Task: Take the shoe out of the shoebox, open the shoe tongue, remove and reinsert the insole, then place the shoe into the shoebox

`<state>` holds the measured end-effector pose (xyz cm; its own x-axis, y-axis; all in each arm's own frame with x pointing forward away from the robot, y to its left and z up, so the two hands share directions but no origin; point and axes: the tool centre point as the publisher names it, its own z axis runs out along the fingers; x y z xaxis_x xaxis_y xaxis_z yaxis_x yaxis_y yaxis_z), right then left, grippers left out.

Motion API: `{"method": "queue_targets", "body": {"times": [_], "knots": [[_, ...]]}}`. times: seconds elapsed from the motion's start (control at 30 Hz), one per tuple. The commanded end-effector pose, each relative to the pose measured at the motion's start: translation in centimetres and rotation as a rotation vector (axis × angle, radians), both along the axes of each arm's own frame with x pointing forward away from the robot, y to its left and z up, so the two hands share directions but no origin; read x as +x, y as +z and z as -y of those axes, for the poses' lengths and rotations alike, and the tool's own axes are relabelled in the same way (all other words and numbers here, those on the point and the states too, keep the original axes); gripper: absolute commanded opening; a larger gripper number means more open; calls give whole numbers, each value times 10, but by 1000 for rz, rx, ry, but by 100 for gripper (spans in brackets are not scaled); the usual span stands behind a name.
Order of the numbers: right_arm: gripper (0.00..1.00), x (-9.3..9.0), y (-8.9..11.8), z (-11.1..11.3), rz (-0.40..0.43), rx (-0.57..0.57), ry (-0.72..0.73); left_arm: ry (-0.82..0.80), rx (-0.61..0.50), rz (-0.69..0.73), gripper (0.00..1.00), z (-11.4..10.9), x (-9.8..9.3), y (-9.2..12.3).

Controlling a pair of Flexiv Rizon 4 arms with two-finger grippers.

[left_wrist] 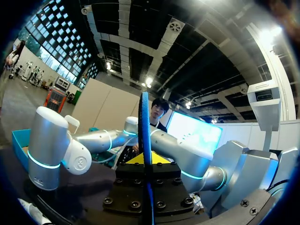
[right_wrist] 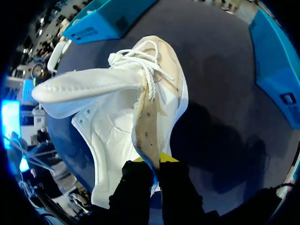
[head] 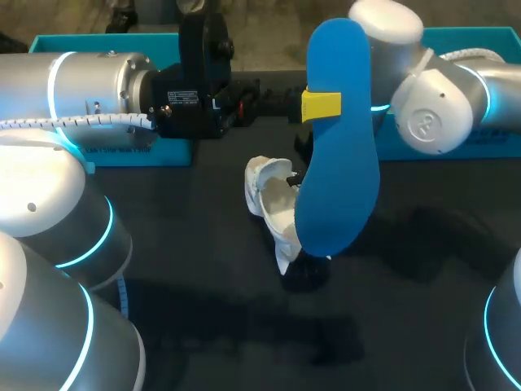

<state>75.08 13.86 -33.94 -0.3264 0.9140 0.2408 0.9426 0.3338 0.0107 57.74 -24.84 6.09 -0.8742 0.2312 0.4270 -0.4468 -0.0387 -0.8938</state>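
At the near edge of the table (head: 423, 269), the thick silver links of the left arm (head: 49, 212) fill the lower left of the head view. A little farther in, over the middle of the dark tabletop, sits the white shoe (head: 273, 204). I cannot tell whether it rests on the surface or hangs just above it.

The right wrist view shows the shoe close up. The right gripper (right_wrist: 157, 161) is clamped on the edge of the tan-lined eyelet flap (right_wrist: 145, 126), one finger on each side of it. The tongue (right_wrist: 84, 86) is pulled out of the opening and lies stretched to one side, and the white laces (right_wrist: 136, 56) are bunched at its root.

Just beside the shoe and above it stands the blue insole (head: 334, 187), out of the shoe and held upright in the air, its broad face toward the head camera. It hides part of the shoe and the right arm's wrist. The left gripper (head: 321, 106) pinches the insole near its upper end, with a yellow tip pressed on the near face. In the left wrist view the insole runs edge-on between the fingers.

Beyond it, the right arm (head: 431, 114) comes in from the right. At the far side of the table lie the left teal tray (head: 122, 151) and the right teal tray (head: 456, 142), well apart. Which one is the shoebox and which the lid, I cannot tell.
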Motion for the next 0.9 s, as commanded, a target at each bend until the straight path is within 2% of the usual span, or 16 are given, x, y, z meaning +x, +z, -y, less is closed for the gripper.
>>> {"method": "queue_targets", "body": {"times": [0.03,0.3,0.47,0.9], "knots": [[0,-9,-1,3,54,47,-94,0,2,0,0,0,-1,-1],[0,-12,-3,-12,71,65,-125,0,2,0,0,0,-1,-1],[0,-13,-12,-20,83,83,-126,0,2,0,0,0,-1,-1],[0,-19,-37,-16,79,112,-211,0,2,0,0,0,-1,-1]]}}
